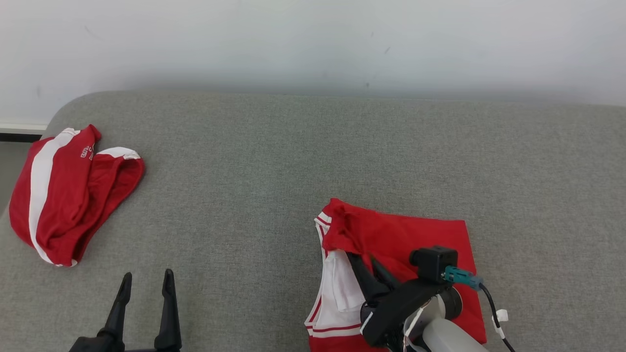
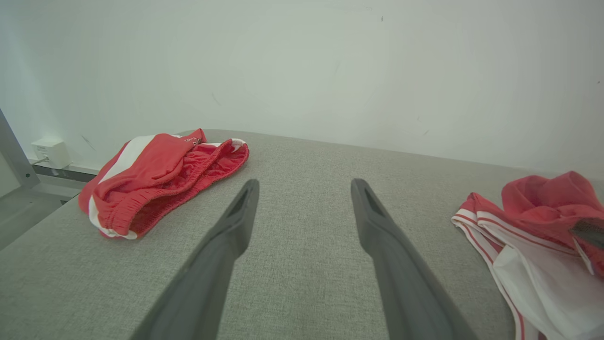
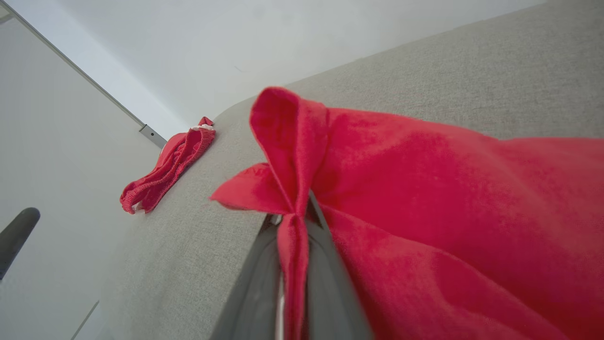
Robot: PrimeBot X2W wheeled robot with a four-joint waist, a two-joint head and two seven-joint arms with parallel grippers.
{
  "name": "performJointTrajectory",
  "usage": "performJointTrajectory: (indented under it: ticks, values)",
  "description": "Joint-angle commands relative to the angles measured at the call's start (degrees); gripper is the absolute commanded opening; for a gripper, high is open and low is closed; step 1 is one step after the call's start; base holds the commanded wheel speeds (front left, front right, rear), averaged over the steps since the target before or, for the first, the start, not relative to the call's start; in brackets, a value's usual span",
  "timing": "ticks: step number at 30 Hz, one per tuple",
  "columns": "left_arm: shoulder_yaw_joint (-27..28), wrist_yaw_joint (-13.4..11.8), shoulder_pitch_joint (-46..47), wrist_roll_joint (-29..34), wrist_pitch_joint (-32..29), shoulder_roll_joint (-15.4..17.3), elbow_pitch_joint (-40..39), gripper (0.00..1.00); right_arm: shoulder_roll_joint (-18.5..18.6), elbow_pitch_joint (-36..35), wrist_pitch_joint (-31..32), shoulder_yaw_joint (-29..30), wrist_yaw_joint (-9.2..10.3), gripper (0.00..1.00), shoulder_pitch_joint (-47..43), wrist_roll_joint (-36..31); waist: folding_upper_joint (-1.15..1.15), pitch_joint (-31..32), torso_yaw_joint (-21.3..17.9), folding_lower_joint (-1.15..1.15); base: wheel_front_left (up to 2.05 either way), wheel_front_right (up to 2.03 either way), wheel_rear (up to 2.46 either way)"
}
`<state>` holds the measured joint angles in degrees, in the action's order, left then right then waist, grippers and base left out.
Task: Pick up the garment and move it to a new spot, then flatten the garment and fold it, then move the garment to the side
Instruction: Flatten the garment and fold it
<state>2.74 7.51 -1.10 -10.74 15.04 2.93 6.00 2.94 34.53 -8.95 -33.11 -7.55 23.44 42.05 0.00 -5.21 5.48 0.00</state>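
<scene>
Fingers on R (image 3: pixel 255 283) pinch garment (image 1: pixel 406 239) fold, L fingers (image 2: pixel 226 236) spread (far shorts' (image 1: pixel 63 195) lettering (image 1: pixel 87 152) reads "ST", rest hidden).

a plain indoor room, more a test space than a lived-in home, though which exactly is hard to tell. a wide grey woven-fabric padded surface (image 1: pixel 244 195) with a rounded far left corner stands against a white painted wall (image 1: pixel 313 39). past that corner are a small white wall box (image 2: pixel 49 151), a dark skirting strip (image 1: pixel 19 137) and a slanted grey metal post (image 2: pixel 14 156).
</scene>
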Motion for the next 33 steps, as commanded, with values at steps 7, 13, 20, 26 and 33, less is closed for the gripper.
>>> performJointTrajectory:
  ticks: [7, 13, 20, 26, 33]
  values:
    - [0.42, -0.05, 0.40, -0.52, 0.20, -0.05, 0.00, 1.00, -0.05, 1.48, -4.12, 0.61, 0.13, 1.00, 3.56, -4.14, 0.00, 0.41, -1.05, 0.00, 0.00, 0.00, 0.00]
    - [0.54, -0.08, -0.03, 0.11, 0.20, -0.07, -0.31, 1.00, 3.09, -2.97, -5.75, 5.77, 0.13, 1.00, 2.60, -7.53, 0.00, 0.94, -2.47, 0.00, 0.00, 0.00, 0.00]
    - [0.93, -0.11, -0.36, 0.85, 0.20, -0.06, -0.84, 1.00, 7.39, -12.06, -6.23, 13.88, 0.13, 1.00, -2.65, -12.30, 0.00, 1.63, -4.14, 0.00, 0.00, 0.00, 0.00]
    - [1.51, -0.10, -1.27, 1.21, 0.20, -0.04, -1.28, 1.00, 7.31, -20.69, -6.20, 21.22, 0.13, 1.00, -10.45, -16.56, 0.00, 2.52, -5.15, 0.00, 0.00, 0.00, 0.00]
    - [1.83, -0.08, -2.13, 1.47, 0.20, -0.05, -1.63, 1.00, 6.17, -26.62, -6.19, 25.06, 0.13, 1.00, -17.34, -20.22, 0.00, 3.15, -5.77, 0.00, 0.00, 0.00, 0.00]
